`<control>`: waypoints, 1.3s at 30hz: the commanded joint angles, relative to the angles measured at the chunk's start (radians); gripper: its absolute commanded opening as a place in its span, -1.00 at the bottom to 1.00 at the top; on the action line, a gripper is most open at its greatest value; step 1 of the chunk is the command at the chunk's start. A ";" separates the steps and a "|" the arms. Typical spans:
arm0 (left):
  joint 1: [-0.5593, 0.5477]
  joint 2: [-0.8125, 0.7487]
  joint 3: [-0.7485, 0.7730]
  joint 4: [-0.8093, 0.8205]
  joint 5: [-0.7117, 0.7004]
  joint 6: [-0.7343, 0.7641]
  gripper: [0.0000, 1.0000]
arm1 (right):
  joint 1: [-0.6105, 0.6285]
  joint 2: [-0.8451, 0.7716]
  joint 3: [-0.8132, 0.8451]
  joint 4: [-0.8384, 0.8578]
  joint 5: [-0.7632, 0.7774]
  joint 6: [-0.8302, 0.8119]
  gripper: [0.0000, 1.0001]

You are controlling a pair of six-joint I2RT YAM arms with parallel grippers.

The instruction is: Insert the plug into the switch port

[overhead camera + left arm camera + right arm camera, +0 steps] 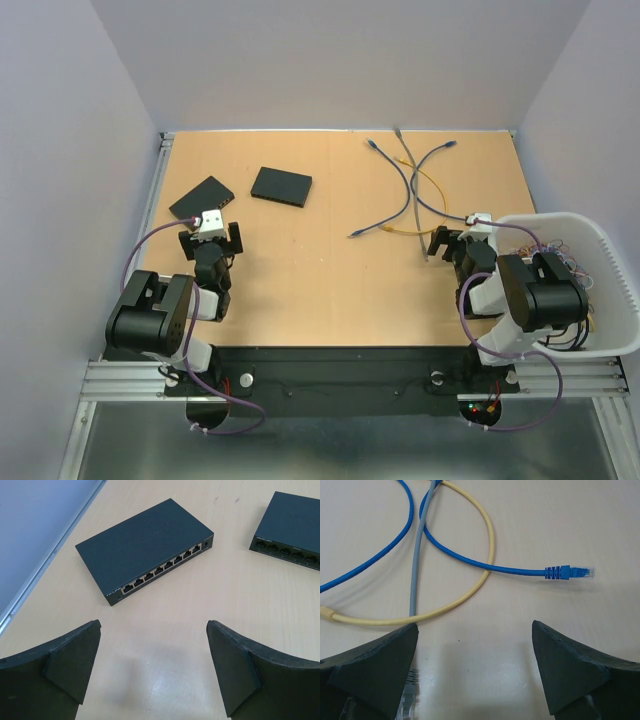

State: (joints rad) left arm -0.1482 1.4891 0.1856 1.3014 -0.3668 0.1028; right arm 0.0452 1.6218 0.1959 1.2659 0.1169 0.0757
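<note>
Two flat black switches lie at the back left, one [201, 198] just ahead of my left gripper [211, 240], the other [281, 186] to its right. In the left wrist view the nearer switch [145, 545] turns its row of ports [160, 571] toward my open gripper [152, 625], which holds nothing. Loose cables [410, 190] sprawl at the back right. My right gripper [475, 625] hangs open over bare table, a blue plug [570, 572] ahead to its right and a grey plug [409, 695] beside its left finger [375, 670].
A second switch [292, 527] shows at the left wrist view's right edge. A yellow cable [470, 587] loops across the grey and blue ones. A white basket [610, 260] of cables stands against the right arm. Walls enclose the table on three sides.
</note>
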 commanded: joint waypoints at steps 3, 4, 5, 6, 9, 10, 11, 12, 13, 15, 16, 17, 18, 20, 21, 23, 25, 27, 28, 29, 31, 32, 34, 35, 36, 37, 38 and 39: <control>0.007 -0.020 0.021 0.335 -0.004 -0.002 0.97 | -0.007 -0.011 0.027 0.076 0.017 -0.005 1.00; 0.007 -0.021 0.021 0.335 -0.004 -0.002 0.97 | -0.007 -0.011 0.027 0.076 0.015 -0.004 1.00; 0.007 -0.020 0.021 0.335 -0.004 0.000 0.97 | -0.008 -0.011 0.027 0.076 0.017 -0.005 1.00; 0.007 -0.020 0.021 0.335 -0.004 -0.002 0.97 | -0.007 -0.011 0.028 0.076 0.017 -0.004 1.00; 0.007 -0.021 0.022 0.335 -0.004 -0.002 0.97 | -0.007 -0.011 0.027 0.076 0.017 -0.005 1.00; 0.007 -0.021 0.021 0.335 -0.004 -0.002 0.97 | -0.007 -0.011 0.028 0.076 0.015 -0.005 1.00; 0.007 -0.020 0.021 0.335 -0.004 0.000 0.97 | -0.008 -0.010 0.028 0.076 0.017 -0.005 1.00; 0.007 -0.021 0.021 0.335 -0.003 -0.002 0.97 | -0.007 -0.011 0.028 0.076 0.015 -0.004 1.00; 0.009 -0.021 0.023 0.337 -0.004 -0.002 0.97 | -0.008 -0.014 0.028 0.076 0.017 -0.004 1.00; 0.007 -0.021 0.022 0.335 -0.004 -0.002 0.97 | -0.007 -0.063 0.063 0.001 0.064 0.010 1.00; 0.007 -0.020 0.021 0.335 -0.004 -0.002 0.97 | -0.007 -0.089 0.086 -0.061 0.061 0.010 1.00; 0.007 -0.021 0.021 0.335 -0.004 -0.002 0.97 | -0.007 -0.114 0.159 -0.217 0.052 0.004 1.00; 0.007 -0.020 0.021 0.335 -0.004 -0.002 0.97 | -0.007 -0.137 0.190 -0.291 0.035 -0.001 1.00; 0.007 -0.020 0.021 0.335 -0.003 -0.002 0.97 | -0.008 -0.180 0.259 -0.405 -0.008 -0.010 1.00; 0.007 -0.021 0.021 0.335 -0.004 -0.002 0.97 | -0.007 -0.201 0.275 -0.425 -0.025 -0.007 1.00; 0.007 -0.020 0.021 0.335 -0.004 -0.002 0.97 | -0.005 -0.278 0.303 -0.503 -0.075 -0.002 1.00; 0.009 -0.021 0.021 0.337 -0.003 -0.002 0.97 | -0.002 -0.330 0.355 -0.562 -0.109 0.021 1.00; 0.007 -0.021 0.023 0.335 -0.004 -0.002 0.97 | 0.001 -0.391 0.390 -0.647 -0.187 0.039 1.00; 0.007 -0.020 0.022 0.337 -0.004 -0.002 0.97 | 0.002 -0.405 0.405 -0.672 -0.209 0.077 1.00; 0.007 -0.023 0.021 0.335 -0.004 -0.002 0.97 | 0.001 -0.434 0.436 -0.710 -0.268 0.100 1.00; 0.007 -0.021 0.023 0.335 -0.004 0.000 0.98 | 0.001 -0.451 0.465 -0.709 -0.421 0.218 1.00; 0.007 -0.021 0.023 0.335 -0.004 -0.002 0.97 | 0.001 -0.453 0.468 -0.712 -0.424 0.314 1.00; 0.007 -0.020 0.022 0.335 -0.003 -0.002 0.97 | 0.001 -0.409 0.486 -0.697 -0.463 0.514 1.00; 0.007 -0.020 0.021 0.337 -0.004 -0.002 0.97 | 0.001 -0.372 0.526 -0.714 -0.509 0.535 1.00; 0.007 -0.021 0.021 0.335 -0.004 -0.002 0.97 | 0.001 -0.285 0.563 -0.738 -0.566 0.545 1.00; 0.007 -0.020 0.021 0.335 -0.004 -0.002 0.97 | 0.008 -0.251 0.592 -0.767 -0.609 0.570 1.00; 0.007 -0.020 0.021 0.335 -0.004 -0.002 0.97 | 0.018 -0.231 0.606 -0.773 -0.628 0.570 1.00; 0.007 -0.021 0.021 0.335 -0.004 -0.002 0.97 | 0.034 -0.218 0.617 -0.789 -0.597 0.550 1.00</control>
State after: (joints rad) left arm -0.1482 1.4891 0.1860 1.3014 -0.3664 0.1024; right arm 0.0521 1.3251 0.7525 0.5755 -0.3534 0.5007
